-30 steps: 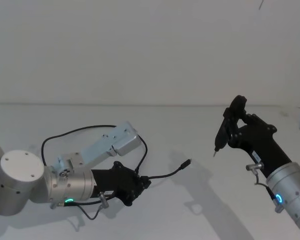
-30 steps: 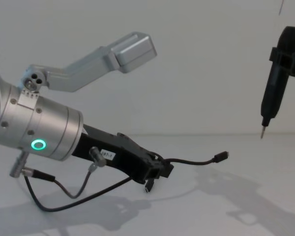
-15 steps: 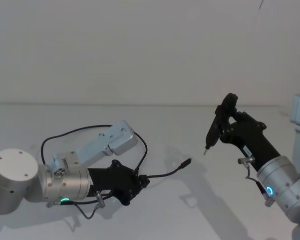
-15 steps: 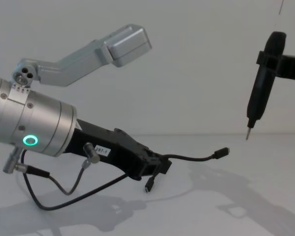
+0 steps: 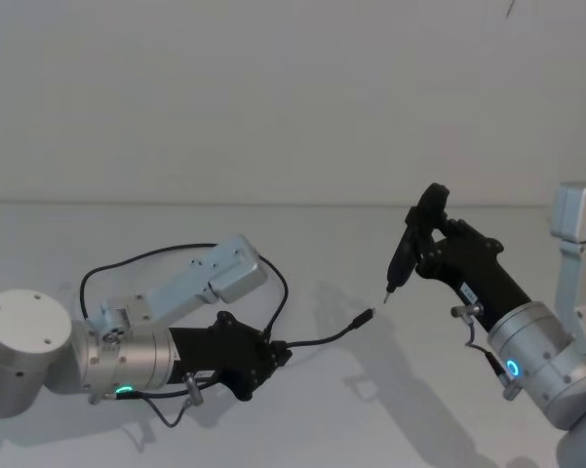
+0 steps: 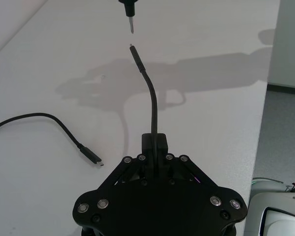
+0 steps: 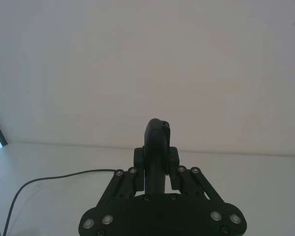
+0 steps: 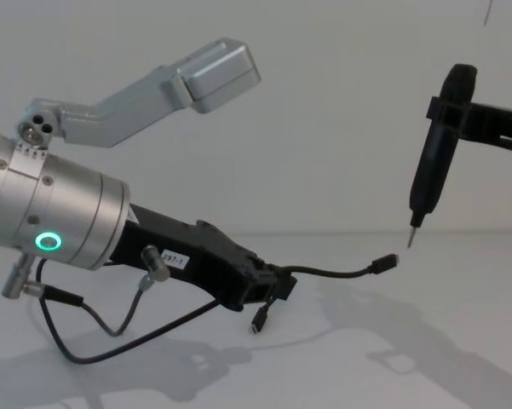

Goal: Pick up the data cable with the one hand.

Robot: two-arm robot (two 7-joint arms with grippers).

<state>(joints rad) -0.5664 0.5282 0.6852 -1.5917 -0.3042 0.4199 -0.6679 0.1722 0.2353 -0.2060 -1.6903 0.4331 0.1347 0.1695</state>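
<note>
The data cable [image 5: 175, 251] is a thin black cord looping behind my left arm. My left gripper [image 5: 281, 353] lies low over the white table, shut on the cable close to one end. From the jaws a short stretch of cord [image 8: 332, 273] rises to a small plug [image 8: 388, 262]. The other plug [image 6: 91, 157] lies on the table. My right gripper [image 5: 431, 246] is shut on a slim black pen-shaped tool [image 5: 408, 252]. The tool's metal tip [image 6: 131, 25] hangs just above the raised plug [image 6: 133, 51].
A silver bracket [image 5: 219, 280] sticks up from my left wrist. A short grey wire [image 8: 111, 328] with silver plugs droops under that arm. The table's edge [image 6: 263, 113] runs along one side, and a pale bracket [image 5: 575, 219] stands at the far right.
My right arm has moved left and down, bringing the tool's tip close to the cable's raised plug. The left gripper keeps hold of the cable and has barely shifted.
</note>
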